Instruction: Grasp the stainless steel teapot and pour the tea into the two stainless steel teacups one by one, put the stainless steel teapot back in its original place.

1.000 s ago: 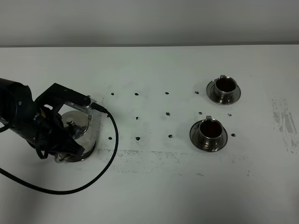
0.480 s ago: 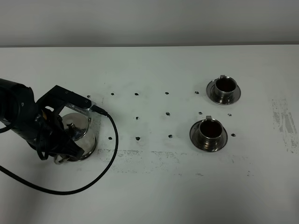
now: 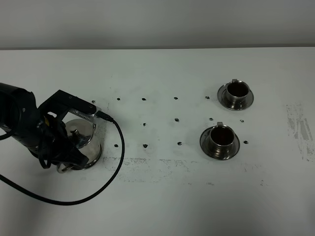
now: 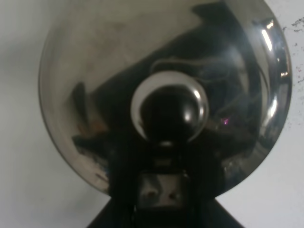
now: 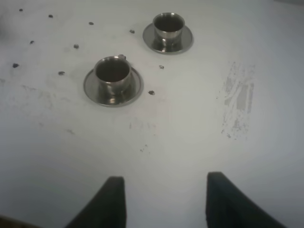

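Observation:
The stainless steel teapot (image 3: pixel 84 141) stands on the white table at the left. Its domed lid and knob (image 4: pixel 168 111) fill the left wrist view. My left gripper (image 3: pixel 64 161) sits over the pot's near side, shut on its handle, and the arm hides the fingers. The two stainless steel teacups stand on saucers at the right, one farther back (image 3: pixel 236 92) and one nearer (image 3: pixel 220 138). Both hold reddish-brown tea (image 3: pixel 221 133). In the right wrist view both cups (image 5: pixel 113 72) (image 5: pixel 168 24) show, far ahead of my open, empty right gripper (image 5: pixel 164 199).
A black cable (image 3: pixel 115 162) loops from the left arm across the table in front of the teapot. Small dark marks (image 3: pixel 144 124) dot the table (image 3: pixel 162 196) between pot and cups. A scuffed patch (image 3: pixel 300 128) lies at the far right.
Over the first half second the teapot sank a little with the left gripper and now rests on the table. Since then nothing has moved.

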